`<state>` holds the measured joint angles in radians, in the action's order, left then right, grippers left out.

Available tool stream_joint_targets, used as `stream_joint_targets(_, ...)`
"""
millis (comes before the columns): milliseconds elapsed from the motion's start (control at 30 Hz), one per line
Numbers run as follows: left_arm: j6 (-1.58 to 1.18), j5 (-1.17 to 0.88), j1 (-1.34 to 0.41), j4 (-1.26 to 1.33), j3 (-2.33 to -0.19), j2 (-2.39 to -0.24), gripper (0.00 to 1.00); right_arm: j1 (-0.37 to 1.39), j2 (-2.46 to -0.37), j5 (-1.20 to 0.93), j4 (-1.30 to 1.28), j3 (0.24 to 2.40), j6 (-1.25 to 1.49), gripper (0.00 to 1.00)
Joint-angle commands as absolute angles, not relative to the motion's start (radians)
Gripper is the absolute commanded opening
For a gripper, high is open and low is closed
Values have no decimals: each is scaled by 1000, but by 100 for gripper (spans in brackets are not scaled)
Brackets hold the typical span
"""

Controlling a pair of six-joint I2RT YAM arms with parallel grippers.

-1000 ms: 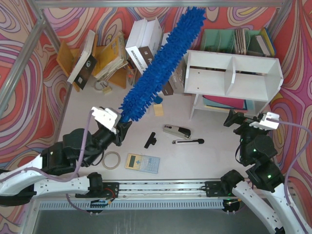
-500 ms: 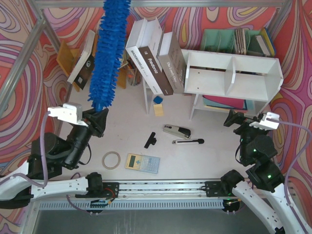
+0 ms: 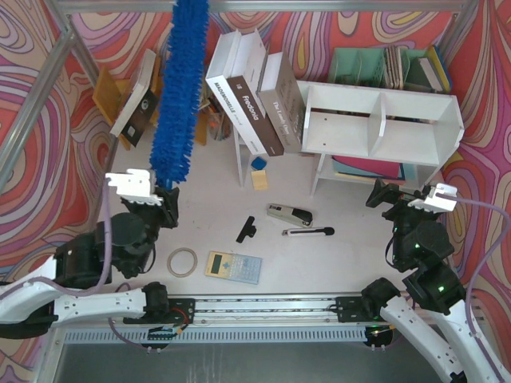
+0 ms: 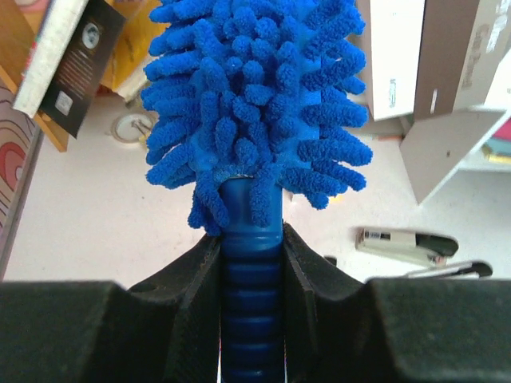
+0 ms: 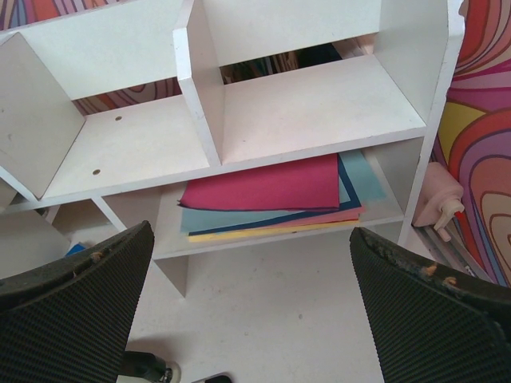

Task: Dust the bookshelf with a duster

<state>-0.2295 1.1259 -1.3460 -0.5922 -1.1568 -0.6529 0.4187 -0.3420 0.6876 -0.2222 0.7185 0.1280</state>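
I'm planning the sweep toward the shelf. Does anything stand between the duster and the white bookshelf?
Yes. The duster, held by the left gripper, is off to the left; a row of leaning books stands between it and the bookshelf's left end.

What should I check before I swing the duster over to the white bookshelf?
1. Grip: left tool shut on the duster handle. Ok.
2. Duster at the bookshelf: head points away from the arms, well left of it. Not ok.
3. Sweep path: leaning books stand between duster and bookshelf. Not ok.
4. Upper compartments: both empty in the right wrist view. Ok.
5. Right tool: open, empty, facing the bookshelf's front. Whether it clears the sweep: cannot tell.
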Motion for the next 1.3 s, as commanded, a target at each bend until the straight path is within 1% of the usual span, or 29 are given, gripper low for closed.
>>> stream_joint_targets(0, -412, 1063, -1338, -768, -1174, -716, 0, 421, -339, 689, -233, 720, 130, 99)
stream_joint_targets(300, -517, 1025, -1316, -751, -1072, -659, 0, 421, -337, 690, -230, 718, 126, 99)
stream_joint_targets(500, -569, 944, -1305, -729, -1009, -705, 0, 422, -333, 691, -233, 719, 128, 99)
stream_joint_targets(567, -584, 878, -1296, -714, -978, -722, 0, 422, -329, 691, -233, 719, 127, 99)
stream_joint_targets(800, -662, 793, -1252, -705, -881, -750, 0, 421, -334, 690, -233, 718, 129, 99)
stream_joint_targets(1067, -750, 730, -1199, -668, -719, -719, 0, 421, -334, 690, -232, 718, 127, 99)
stream_joint_targets(1167, -772, 693, -1191, -646, -690, -730, 0, 421, -336, 691, -230, 718, 128, 99)
stream_joint_targets(1267, -770, 692, -1190, -662, -703, -750, 0, 422, -337, 691, -229, 718, 126, 99)
